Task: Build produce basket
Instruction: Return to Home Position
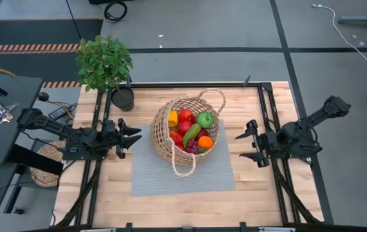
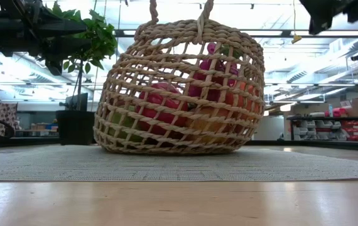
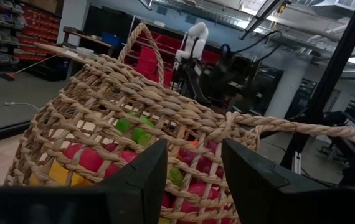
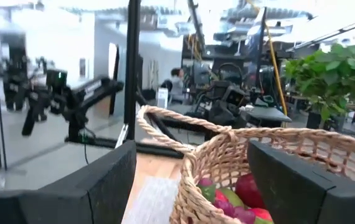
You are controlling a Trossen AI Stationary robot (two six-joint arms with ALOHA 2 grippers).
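Observation:
The tan wicker basket (image 1: 187, 132) rests by its bottom on a grey mat (image 1: 170, 180) at the table's middle. It also shows in the low view (image 2: 179, 88). The produce fills it: red apples (image 1: 185, 117), a green apple (image 1: 205, 118), a yellow pepper (image 1: 172, 118), a cucumber (image 1: 191, 134), an orange (image 1: 205, 142) and grapes (image 1: 192, 147). One loop handle (image 1: 185, 169) lies out over the mat. My left gripper (image 1: 131, 136) stands open a little left of the basket, level and pointing at it (image 3: 193, 155). My right gripper (image 1: 248, 145) stands open to the basket's right, clear of it (image 4: 190, 168).
A leafy plant (image 1: 104, 62) in a black pot (image 1: 123, 98) stands at the table's far left corner, close behind my left gripper. Dark frame rails (image 1: 264, 109) run along the table's sides. Bare wood (image 1: 183, 209) lies between the mat and the near edge.

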